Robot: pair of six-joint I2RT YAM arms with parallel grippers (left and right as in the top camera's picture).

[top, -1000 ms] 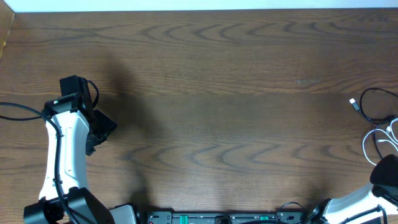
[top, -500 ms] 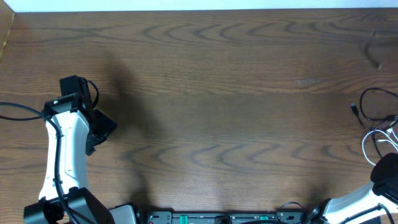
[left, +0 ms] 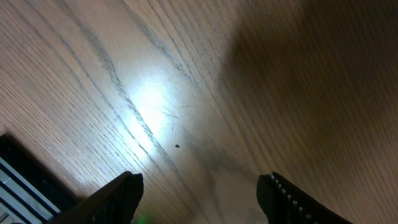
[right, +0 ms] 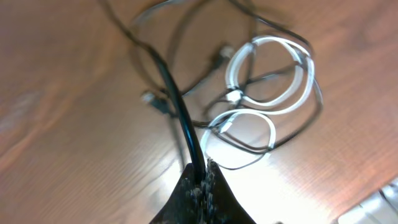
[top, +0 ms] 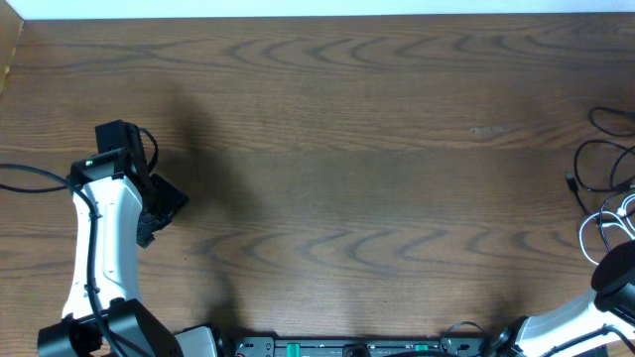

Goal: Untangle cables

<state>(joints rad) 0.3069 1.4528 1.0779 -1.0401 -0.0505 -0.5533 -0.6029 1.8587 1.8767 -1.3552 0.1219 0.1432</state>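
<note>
The cables lie in a loose tangle at the table's right edge. Thin black cables (top: 593,149) loop there beside a white cable (top: 582,230). In the right wrist view the white cable (right: 268,79) is coiled in loops with thin black cords (right: 149,56) crossing it. My right gripper (right: 202,177) is shut on a black cable (right: 180,109) that runs up from its tips into the tangle. My left gripper (left: 200,180) is open and empty over bare wood at the far left (top: 159,208), far from the cables.
The brown wooden table (top: 347,149) spans the view. The left arm (top: 99,238) stands along the left edge and the right arm (top: 615,283) at the bottom right corner. The robot base rail (top: 347,347) runs along the front edge.
The black cable's plug end has slid right and toward the front, close to the right edge. Another black loop has come into view at the upper right. The left arm has not moved.
</note>
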